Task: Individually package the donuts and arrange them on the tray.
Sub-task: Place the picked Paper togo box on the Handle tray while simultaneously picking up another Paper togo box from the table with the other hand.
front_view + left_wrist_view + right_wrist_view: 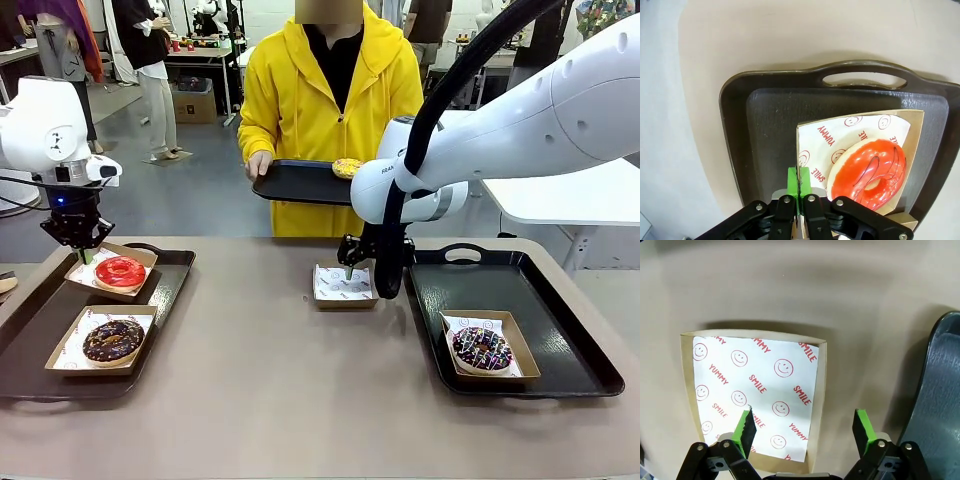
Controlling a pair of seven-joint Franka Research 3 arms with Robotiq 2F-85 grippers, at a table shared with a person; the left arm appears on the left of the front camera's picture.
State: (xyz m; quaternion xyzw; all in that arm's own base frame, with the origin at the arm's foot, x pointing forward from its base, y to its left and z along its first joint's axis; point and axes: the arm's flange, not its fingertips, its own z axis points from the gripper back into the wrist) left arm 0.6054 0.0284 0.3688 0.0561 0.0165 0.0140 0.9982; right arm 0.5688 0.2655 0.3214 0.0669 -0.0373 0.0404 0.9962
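Observation:
A glossy red donut [120, 271] [870, 172] lies in a paper-lined cardboard box [812, 135] at the back of the left tray [30, 340]. My left gripper [86, 252] [799, 184] is shut on that box's left edge. In front of it a chocolate-brown donut [113, 340] sits in its own box. Mid-table, my right gripper [349, 272] [805, 430] hangs open over an empty box [343, 285] [757, 390], with one finger over the paper and the other outside the box's wall. A dark sprinkled donut [482, 347] rests boxed on the right tray [560, 320]. The yellow donut [347, 167] lies on a tray held by the person.
The person in a yellow hoodie [330, 90] stands at the far side and holds a dark tray [295, 183] above the table's edge. Bare tabletop [260, 370] lies between the two trays. A white table [560, 200] stands behind on the right.

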